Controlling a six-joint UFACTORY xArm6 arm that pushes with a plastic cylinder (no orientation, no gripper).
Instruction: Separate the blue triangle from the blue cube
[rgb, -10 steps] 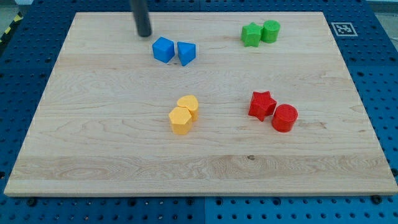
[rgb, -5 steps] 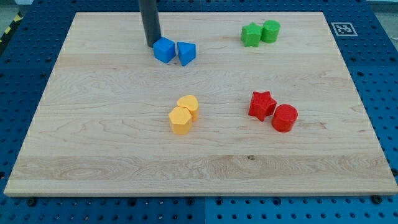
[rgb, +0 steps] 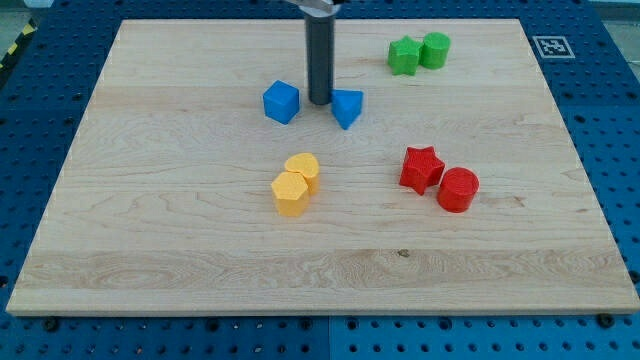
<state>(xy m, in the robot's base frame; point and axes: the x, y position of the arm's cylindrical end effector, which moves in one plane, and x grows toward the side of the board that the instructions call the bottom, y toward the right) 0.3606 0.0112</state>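
Observation:
The blue cube (rgb: 281, 101) sits on the wooden board (rgb: 180, 240) in the upper middle. The blue triangle (rgb: 347, 107) lies to its right, with a clear gap between the two. My tip (rgb: 320, 102) stands in that gap, right beside the triangle's left edge and a little apart from the cube. The dark rod rises from the tip to the view's top.
Two green blocks (rgb: 419, 53) touch each other at the upper right. A red star (rgb: 422, 168) and a red cylinder (rgb: 458, 189) sit together at the right. Two yellow blocks (rgb: 295, 184) sit together in the middle.
My tip has moved right and slightly down, from left of the cube to between the two blue blocks. The cube and the triangle have both shifted right and down, and now stand apart.

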